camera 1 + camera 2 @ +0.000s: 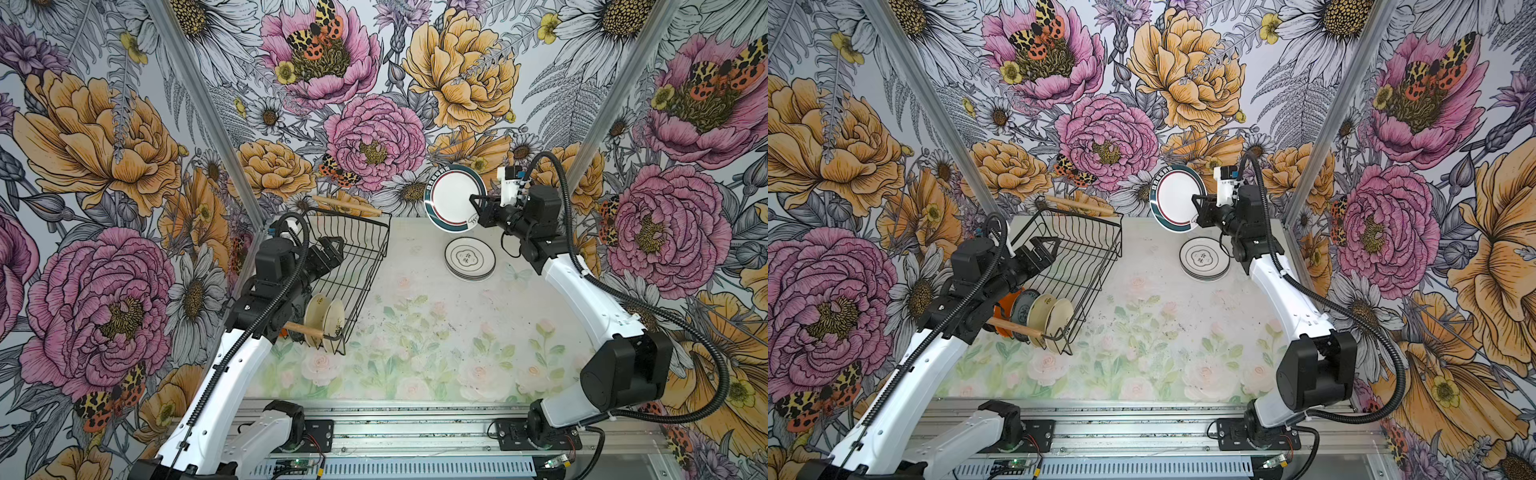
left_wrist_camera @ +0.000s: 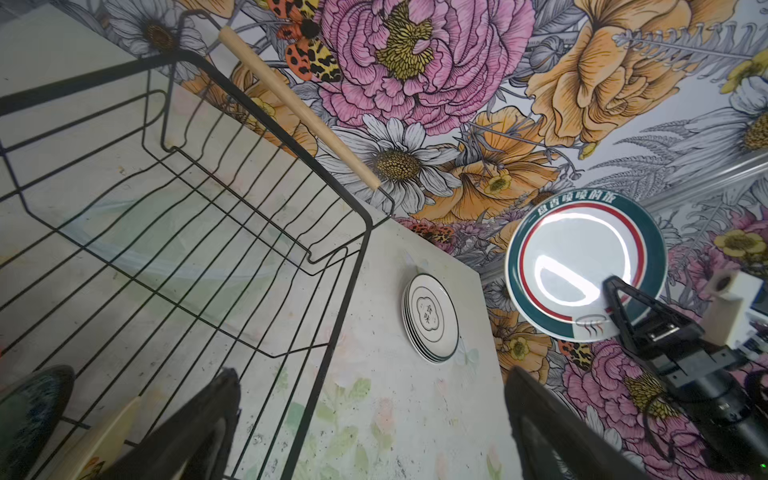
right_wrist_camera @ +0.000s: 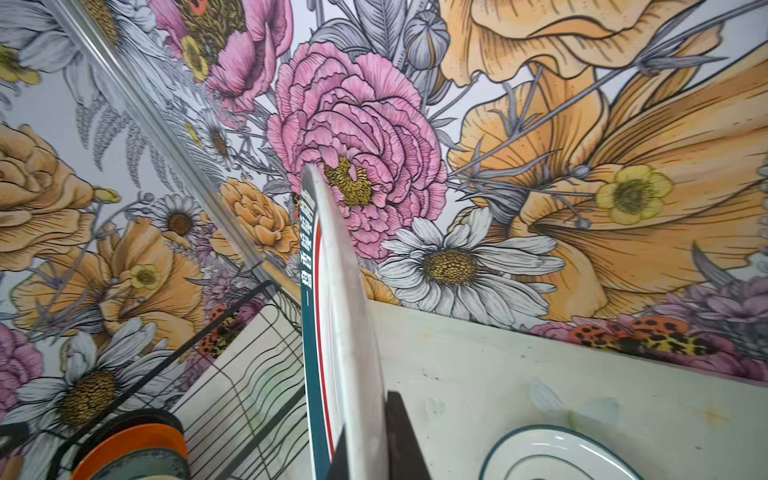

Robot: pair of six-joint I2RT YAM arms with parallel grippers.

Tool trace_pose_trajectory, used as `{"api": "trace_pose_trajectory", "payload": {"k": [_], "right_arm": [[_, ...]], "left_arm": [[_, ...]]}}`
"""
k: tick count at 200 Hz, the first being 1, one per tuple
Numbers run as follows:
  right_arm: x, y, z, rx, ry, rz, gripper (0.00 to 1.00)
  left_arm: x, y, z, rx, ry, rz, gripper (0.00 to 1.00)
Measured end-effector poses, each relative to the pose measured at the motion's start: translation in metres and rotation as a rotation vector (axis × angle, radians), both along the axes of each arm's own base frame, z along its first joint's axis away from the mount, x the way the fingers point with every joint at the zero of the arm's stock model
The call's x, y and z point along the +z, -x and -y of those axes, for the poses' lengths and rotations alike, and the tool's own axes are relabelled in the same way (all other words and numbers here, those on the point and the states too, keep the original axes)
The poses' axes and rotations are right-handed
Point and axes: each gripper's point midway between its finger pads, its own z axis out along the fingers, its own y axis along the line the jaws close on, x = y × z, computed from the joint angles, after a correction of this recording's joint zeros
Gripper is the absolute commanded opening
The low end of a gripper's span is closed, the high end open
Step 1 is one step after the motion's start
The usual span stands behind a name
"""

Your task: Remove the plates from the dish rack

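right claw [image 1: 476, 204] clamps the teal-rimmed plate [image 1: 451, 194] upright; left claw [image 1: 331, 250] gapes over the dish rack [image 1: 366, 237].

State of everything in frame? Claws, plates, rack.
teal-rimmed plate: held on edge, off the table
right claw: shut on the teal-rimmed plate
plate stack: flat on the table
dish rack: on the table, far end empty
racked plates: standing on edge at its near end
left claw: open, empty, over the dish rack
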Motion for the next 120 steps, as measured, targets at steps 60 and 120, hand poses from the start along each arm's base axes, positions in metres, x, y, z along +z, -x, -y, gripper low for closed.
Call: {"api": "trace_pose_trajectory", "payload": {"k": [60,120], "right_arm": [[-0.051,-0.004,0.051,-0.262,0.134,-0.071,0.0],[-0.117,0.001,0.084,-0.414,0.132,-0.238,0.0]], "left_arm": [[-0.025,-0.01,-0.047,0.171,-0.159,-0.065,0.99],[-0.059,-0.032,-0.079,0.306,-0.261,-0.224,0.99]]}}
